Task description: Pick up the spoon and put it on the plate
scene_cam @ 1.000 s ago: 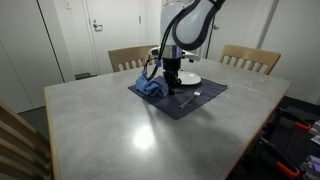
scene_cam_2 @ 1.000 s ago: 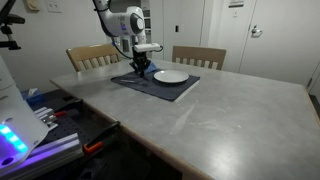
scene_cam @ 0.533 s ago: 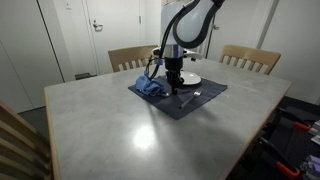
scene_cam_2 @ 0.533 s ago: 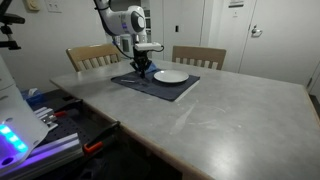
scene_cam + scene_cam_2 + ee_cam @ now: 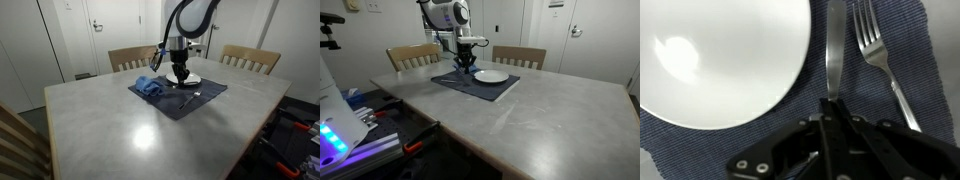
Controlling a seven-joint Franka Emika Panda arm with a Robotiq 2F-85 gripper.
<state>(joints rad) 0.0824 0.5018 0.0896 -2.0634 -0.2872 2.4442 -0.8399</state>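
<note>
My gripper (image 5: 833, 103) is shut on a slim metal utensil, the spoon (image 5: 834, 50). Its shaft runs straight out from the fingertips and its end is cut off by the frame edge. The white plate (image 5: 720, 60) lies just beside it on the dark blue placemat (image 5: 910, 40). In both exterior views the gripper (image 5: 180, 74) (image 5: 467, 68) hangs a little above the mat at the edge of the plate (image 5: 192, 79) (image 5: 491, 76).
A metal fork (image 5: 880, 60) lies on the mat beside the held spoon, also in an exterior view (image 5: 190, 98). A crumpled blue cloth (image 5: 150, 87) sits on the mat's corner. Wooden chairs (image 5: 250, 58) (image 5: 415, 55) stand behind the grey table (image 5: 120, 130).
The gripper has risen off the mat with the spoon and shifted toward the plate. The fork and the cloth have not moved.
</note>
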